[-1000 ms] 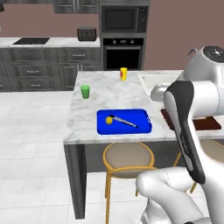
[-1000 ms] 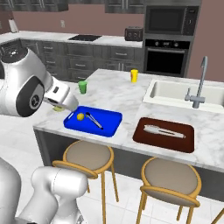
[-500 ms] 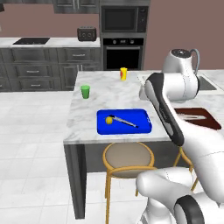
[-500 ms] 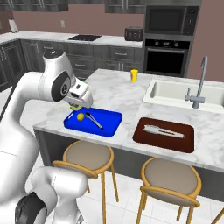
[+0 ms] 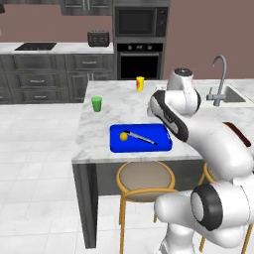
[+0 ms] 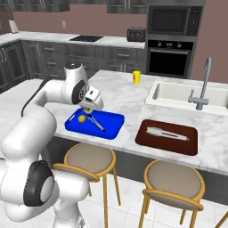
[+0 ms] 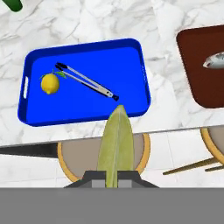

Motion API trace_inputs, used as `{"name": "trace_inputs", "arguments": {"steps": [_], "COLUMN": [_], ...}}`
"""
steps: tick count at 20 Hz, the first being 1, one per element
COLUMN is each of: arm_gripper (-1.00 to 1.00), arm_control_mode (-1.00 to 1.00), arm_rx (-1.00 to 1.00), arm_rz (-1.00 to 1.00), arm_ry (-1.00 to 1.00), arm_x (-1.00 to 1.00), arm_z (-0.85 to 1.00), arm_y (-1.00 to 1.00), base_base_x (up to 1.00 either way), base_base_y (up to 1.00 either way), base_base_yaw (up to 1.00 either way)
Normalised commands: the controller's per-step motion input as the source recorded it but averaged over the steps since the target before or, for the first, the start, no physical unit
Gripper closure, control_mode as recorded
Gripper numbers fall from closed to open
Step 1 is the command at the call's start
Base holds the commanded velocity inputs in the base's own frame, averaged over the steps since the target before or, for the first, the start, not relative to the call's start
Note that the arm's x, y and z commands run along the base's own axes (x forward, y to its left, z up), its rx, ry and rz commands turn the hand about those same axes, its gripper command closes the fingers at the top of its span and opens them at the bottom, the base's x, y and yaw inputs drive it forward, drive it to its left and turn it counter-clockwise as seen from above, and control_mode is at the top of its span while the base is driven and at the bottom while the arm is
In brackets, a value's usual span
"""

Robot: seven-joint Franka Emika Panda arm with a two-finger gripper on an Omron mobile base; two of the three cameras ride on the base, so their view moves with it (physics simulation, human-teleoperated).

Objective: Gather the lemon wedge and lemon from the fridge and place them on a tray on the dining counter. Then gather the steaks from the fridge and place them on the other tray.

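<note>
Closest to the camera on the wrist, the hand (image 7: pixel 111 179) is clenched on a pale yellow-green lemon wedge (image 7: pixel 115 146), which sticks out from between its dark fingertips and hangs above the near edge of the white marbled surface (image 7: pixel 100 22). In the right base view the hand (image 6: pixel 88 108) appears over the far edge of the blue rectangular tray (image 6: pixel 112 123). Below that edge stand round stools with tan seats and yellow frames (image 6: pixel 88 160).

On the blue tray, a whole yellow lemon (image 7: pixel 50 83) lies toward one end, and just beside it lies a pair of thin metal tongs with dark tips (image 7: pixel 87 81), set slantwise across the middle. Further along the surface sits a dark brown rectangular tray (image 6: pixel 167 136) with a long silvery item on it, too small to tell.

Beyond the blue tray stands a green cup (image 5: pixel 96 103), and further back a small yellow cup (image 5: pixel 140 83). A sink with a grey tap (image 6: pixel 203 87) is set into the far right of the surface.
</note>
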Motion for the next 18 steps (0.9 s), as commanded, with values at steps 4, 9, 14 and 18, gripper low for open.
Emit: {"name": "trace_inputs", "arguments": {"steps": [4, 9, 14, 18], "arm_gripper": [1.0, 1.0, 1.0, 1.0], "arm_control_mode": [-1.0, -1.0, -1.0, -1.0], "arm_rx": [0.0, 0.0, 0.0, 0.0], "arm_rz": [0.03, 0.03, 0.05, 0.04], "arm_ry": [-0.01, -0.07, -0.09, -0.08], "arm_x": [0.82, 0.63, 0.46, 0.16], "arm_z": [-0.58, -0.51, -0.44, -0.34], "arm_y": [0.0, 0.0, -0.04, -0.07], "base_base_x": [0.0, 0.0, 0.0, 0.0], "base_base_y": [0.0, 0.0, 0.0, 0.0], "base_base_yaw": [0.0, 0.0, 0.0, 0.0]}}
